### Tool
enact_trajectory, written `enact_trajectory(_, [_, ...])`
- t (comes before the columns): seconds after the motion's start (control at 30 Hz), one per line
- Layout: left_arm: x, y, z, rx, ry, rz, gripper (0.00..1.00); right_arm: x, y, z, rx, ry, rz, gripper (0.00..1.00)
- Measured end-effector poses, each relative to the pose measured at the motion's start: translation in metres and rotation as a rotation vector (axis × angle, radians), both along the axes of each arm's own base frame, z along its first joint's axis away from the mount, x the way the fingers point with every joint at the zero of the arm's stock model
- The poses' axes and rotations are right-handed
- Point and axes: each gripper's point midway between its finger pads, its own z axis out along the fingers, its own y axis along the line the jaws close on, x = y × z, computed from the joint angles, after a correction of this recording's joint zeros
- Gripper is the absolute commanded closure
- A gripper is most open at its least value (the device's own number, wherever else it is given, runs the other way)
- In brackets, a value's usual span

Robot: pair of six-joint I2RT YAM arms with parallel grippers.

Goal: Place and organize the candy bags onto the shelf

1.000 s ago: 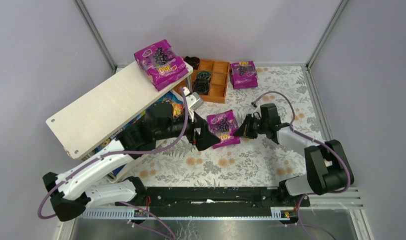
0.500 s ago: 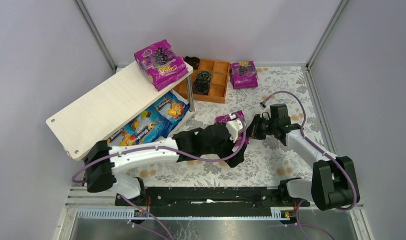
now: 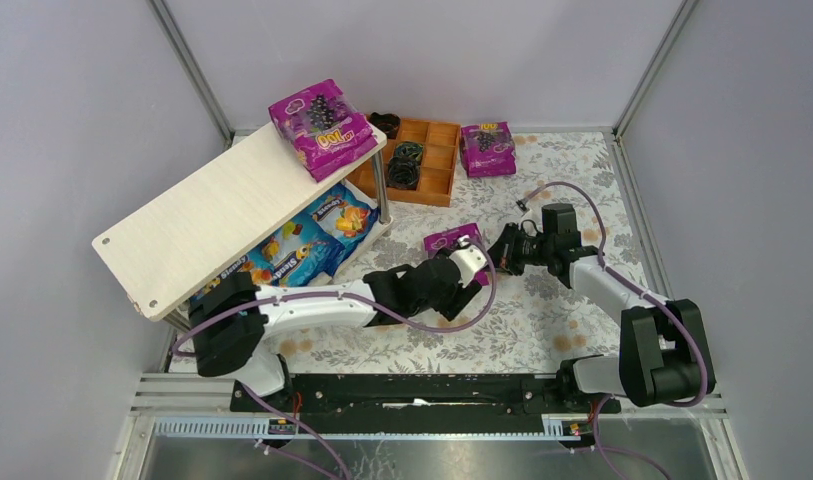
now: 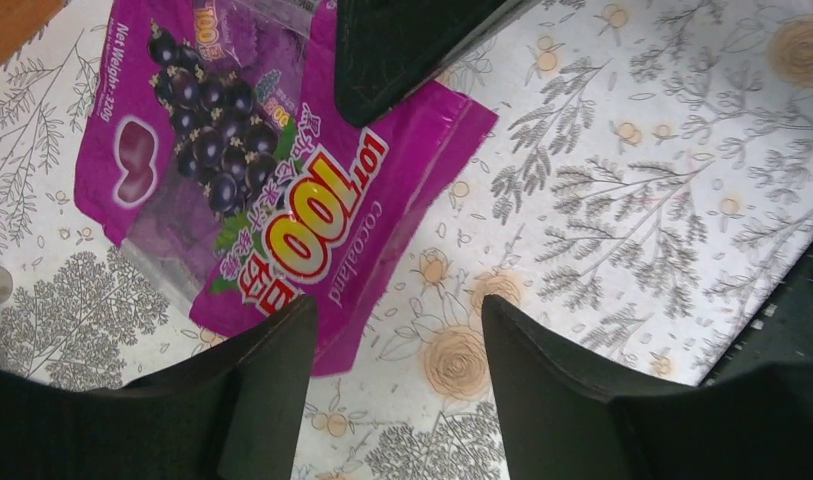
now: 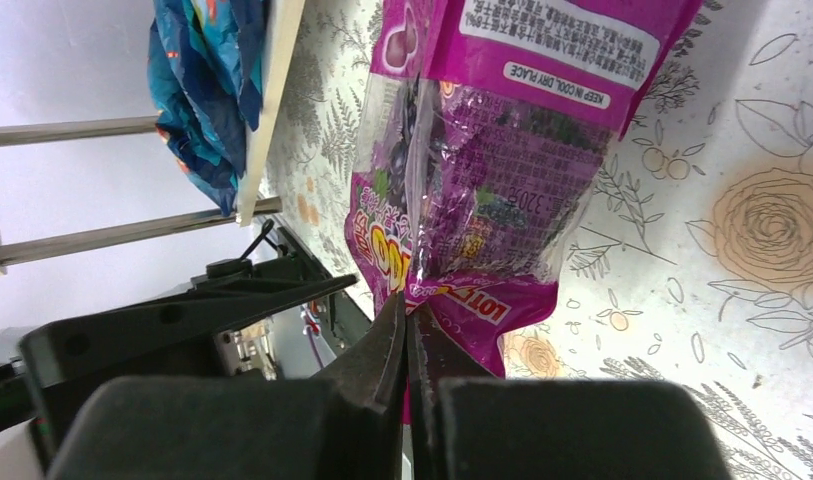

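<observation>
White floral tablecloth (image 3: 542, 320) covers the table, with lilac-grey walls (image 3: 432, 50) around it. Right gripper (image 5: 407, 310) is clenched on the edge of the purple grape bag (image 4: 282, 200) mid-table, near the shelf (image 3: 222, 210). Left gripper (image 4: 397, 320) hovers over same bag, jaws apart, not gripping. Second purple bag (image 3: 322, 125) sits on shelf's top board, blue bags (image 3: 302, 245) on lower tier. Third purple bag (image 3: 487, 148) lies beside wooden tray (image 3: 430, 160).
</observation>
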Motion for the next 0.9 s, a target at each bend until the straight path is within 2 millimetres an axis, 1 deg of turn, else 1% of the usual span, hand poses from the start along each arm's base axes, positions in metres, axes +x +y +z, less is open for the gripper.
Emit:
enact_trajectory(0.1, [0.009,-0.001,-0.015,0.030,-0.008,0.003,0.51,-0.001,0.002,0.004,0.023,0.009,0.002,1.00])
enact_trajectory(0.17, [0.015,0.002,-0.028,0.062,-0.005,0.016,0.53,-0.001,0.003,0.004,0.029,0.014,0.004,1.00])
enact_trajectory(0.2, [0.018,0.003,-0.033,0.073,-0.001,0.022,0.58,-0.002,0.003,0.005,0.031,0.015,0.005,1.00])
enact_trajectory(0.27, [0.023,0.006,-0.039,0.089,-0.002,0.038,0.63,-0.002,0.003,0.004,0.030,0.017,0.005,1.00])
enact_trajectory(0.4, [0.029,0.007,-0.038,0.085,-0.014,0.052,0.72,0.000,0.003,0.007,0.028,0.023,0.005,1.00])
enact_trajectory(0.5, [0.031,0.006,-0.036,0.088,-0.026,0.049,0.85,0.004,0.004,0.010,0.030,0.024,0.005,1.00])
enact_trajectory(0.57, [0.032,0.006,-0.034,0.089,-0.035,0.053,0.99,0.006,0.005,0.011,0.031,0.026,0.005,0.99])
enact_trajectory(0.6, [0.033,0.006,-0.034,0.090,-0.039,0.056,1.00,0.007,0.005,0.011,0.031,0.028,0.005,0.92])
enact_trajectory(0.63, [0.034,0.007,-0.034,0.090,-0.040,0.062,1.00,0.008,0.005,0.011,0.031,0.030,0.005,0.75])
enact_trajectory(0.73, [0.037,0.007,-0.033,0.095,-0.039,0.077,1.00,0.009,0.005,0.011,0.036,0.038,-0.002,0.37])
enact_trajectory(0.83, [0.038,0.005,-0.032,0.092,-0.026,0.092,1.00,0.013,0.006,0.014,0.042,0.032,-0.013,0.09])
enact_trajectory(0.87, [0.039,0.004,-0.031,0.090,-0.020,0.098,1.00,0.014,0.006,0.014,0.041,0.031,-0.022,0.03])
enact_trajectory(0.9, [0.039,0.003,-0.031,0.086,-0.013,0.104,1.00,0.016,0.005,0.014,0.036,0.027,-0.037,0.01])
